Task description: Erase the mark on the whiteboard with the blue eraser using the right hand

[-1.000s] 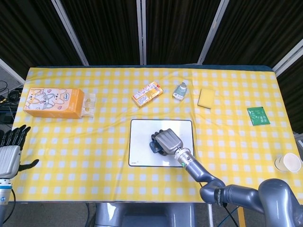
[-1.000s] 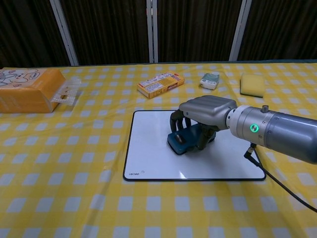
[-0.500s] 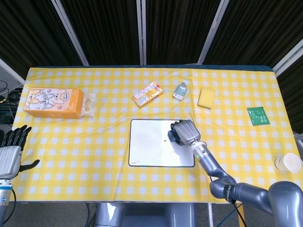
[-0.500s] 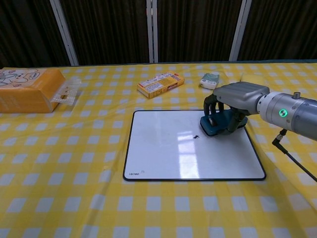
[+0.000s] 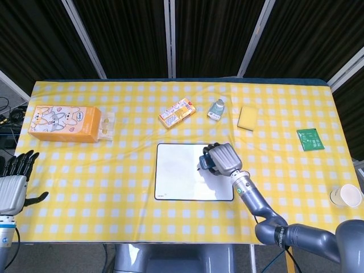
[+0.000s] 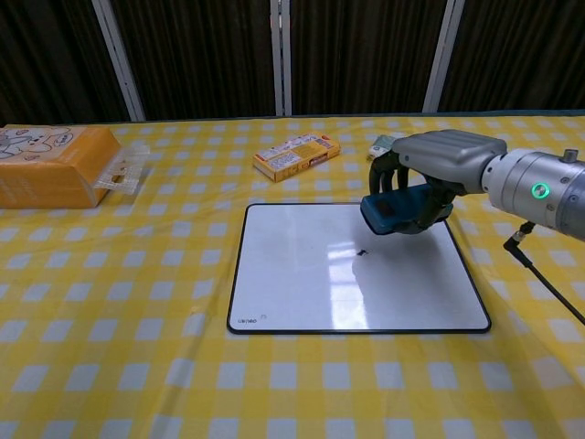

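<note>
The whiteboard point(image 5: 176, 179) point(image 6: 302, 283) lies flat in the middle of the table. A small dark mark point(image 6: 363, 252) shows near its centre, slightly toward the far right. My right hand point(image 5: 220, 159) point(image 6: 437, 165) grips the blue eraser point(image 6: 395, 209) point(image 5: 206, 161) and holds it lifted above the board's far right part, casting a shadow on the board. My left hand point(image 5: 12, 185) hangs at the table's left edge, fingers spread and holding nothing; the chest view does not show it.
An orange tissue box point(image 5: 63, 123) point(image 6: 50, 165) sits far left. Behind the board lie a snack box point(image 5: 177, 112) point(image 6: 295, 155), a small bottle point(image 5: 216, 109), and a yellow sponge point(image 5: 248, 118). A green packet point(image 5: 310, 139) and a paper cup point(image 5: 346, 195) are at the right.
My right hand swept the eraser from the board's centre to its far right part, then lifted it off the surface. A small mark shows where the hand had been.
</note>
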Available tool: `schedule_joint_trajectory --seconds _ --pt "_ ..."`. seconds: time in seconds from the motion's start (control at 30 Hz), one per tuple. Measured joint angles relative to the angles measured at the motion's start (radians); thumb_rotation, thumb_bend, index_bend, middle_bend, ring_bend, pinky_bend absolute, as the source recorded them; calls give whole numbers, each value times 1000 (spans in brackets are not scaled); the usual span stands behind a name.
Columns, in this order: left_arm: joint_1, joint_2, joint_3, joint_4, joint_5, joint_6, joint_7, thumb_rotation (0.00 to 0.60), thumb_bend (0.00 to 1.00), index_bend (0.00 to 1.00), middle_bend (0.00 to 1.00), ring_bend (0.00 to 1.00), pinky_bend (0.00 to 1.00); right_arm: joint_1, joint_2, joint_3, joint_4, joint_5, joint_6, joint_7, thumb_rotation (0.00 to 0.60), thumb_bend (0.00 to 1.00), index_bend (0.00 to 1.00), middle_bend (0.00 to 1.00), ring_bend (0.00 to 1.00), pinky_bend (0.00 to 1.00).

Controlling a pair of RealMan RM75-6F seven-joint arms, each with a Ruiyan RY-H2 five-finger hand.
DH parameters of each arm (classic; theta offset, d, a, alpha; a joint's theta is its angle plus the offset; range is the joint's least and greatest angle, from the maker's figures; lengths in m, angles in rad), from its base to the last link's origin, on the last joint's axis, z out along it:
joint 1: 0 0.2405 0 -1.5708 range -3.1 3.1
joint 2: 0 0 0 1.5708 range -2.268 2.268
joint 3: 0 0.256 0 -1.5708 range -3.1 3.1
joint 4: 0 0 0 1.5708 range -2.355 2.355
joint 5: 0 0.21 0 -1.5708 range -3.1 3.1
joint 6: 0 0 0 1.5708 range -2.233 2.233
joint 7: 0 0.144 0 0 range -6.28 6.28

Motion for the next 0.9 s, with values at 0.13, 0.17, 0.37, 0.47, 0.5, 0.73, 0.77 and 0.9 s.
schedule_joint_trajectory --seconds 0.13,0.17,0.37,0.47,0.5,0.73,0.77,0.9 --pt "1 1 0 0 0 3 -1 600 4 0 0 0 0 16 -21 -19 -56 -22 -5 -50 600 445 836 729 736 741" --pt "2 1 0 0 -1 4 -2 600 4 0 0 0 0 20 -29 -23 -66 -23 -7 -59 600 445 836 729 736 741" --pt "5 4 0 4 -3 6 -11 600 4 0 0 0 0 41 -86 -40 -98 -39 -18 -81 600 445 836 729 736 741" --pt "7 6 -1 3 -2 10 -16 600 4 0 0 0 0 50 -109 -40 -97 -29 -32 -83 600 446 836 729 736 741" --pt "7 6 -1 3 -2 10 -18 600 4 0 0 0 0 53 -113 -40 -96 -25 -39 -82 600 445 836 729 736 741" --pt "7 6 0 5 -2 8 -17 600 4 0 0 0 0 69 -142 -41 -61 -8 -79 -47 600 444 835 729 736 740" --pt "7 5 0 5 -2 9 -14 600 4 0 0 0 0 70 -146 -42 -53 -10 -81 -39 600 444 835 729 736 740" --pt "7 5 -1 3 -5 7 -12 600 4 0 0 0 0 70 -163 -47 -14 -26 -85 -11 600 445 835 729 736 741"
